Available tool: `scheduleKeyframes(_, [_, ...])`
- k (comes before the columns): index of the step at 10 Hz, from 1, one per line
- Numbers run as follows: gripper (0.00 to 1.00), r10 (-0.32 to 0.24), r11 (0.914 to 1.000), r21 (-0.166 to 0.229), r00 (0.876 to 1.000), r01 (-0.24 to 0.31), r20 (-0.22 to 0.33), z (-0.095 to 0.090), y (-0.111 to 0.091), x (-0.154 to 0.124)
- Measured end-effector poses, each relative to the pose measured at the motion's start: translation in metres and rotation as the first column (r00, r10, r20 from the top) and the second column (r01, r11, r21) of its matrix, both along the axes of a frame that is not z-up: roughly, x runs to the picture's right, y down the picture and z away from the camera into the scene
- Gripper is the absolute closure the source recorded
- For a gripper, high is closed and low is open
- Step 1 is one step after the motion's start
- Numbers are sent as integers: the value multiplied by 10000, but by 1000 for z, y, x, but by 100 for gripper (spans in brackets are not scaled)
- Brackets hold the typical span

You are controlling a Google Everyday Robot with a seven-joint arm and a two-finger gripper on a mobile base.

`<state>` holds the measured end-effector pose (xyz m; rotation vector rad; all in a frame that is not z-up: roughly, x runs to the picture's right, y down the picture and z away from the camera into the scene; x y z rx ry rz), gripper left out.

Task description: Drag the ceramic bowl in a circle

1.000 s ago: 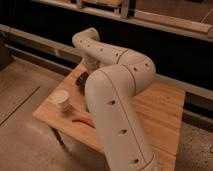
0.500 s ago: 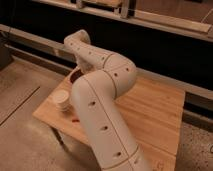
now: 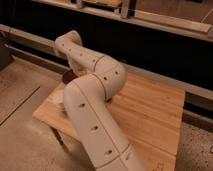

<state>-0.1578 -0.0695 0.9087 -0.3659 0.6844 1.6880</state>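
Camera view: gripper hidden behind arm (image 3: 95,95), grip state unclear; ceramic bowl (image 3: 67,77) at table (image 3: 150,115) far-left edge.

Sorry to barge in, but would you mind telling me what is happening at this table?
A white robot arm reaches across the wooden table and is moving the ceramic bowl at the far left edge, which it is meant to drag in a circle. Only a sliver of the bowl shows. The tool is hidden behind the arm, so its grip state is unclear.

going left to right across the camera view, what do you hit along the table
ceramic bowl at the table's far left edge → white robot arm, which hides the tool → bare wooden table
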Motion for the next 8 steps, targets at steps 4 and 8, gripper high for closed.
scheduleKeyframes(4, [81, 643, 9966, -573, 9931, -588, 982, -22, 24, -40])
scheduleKeyframes(8, [81, 2215, 9719, -1033, 9703, -2115, 970, -51, 44, -4])
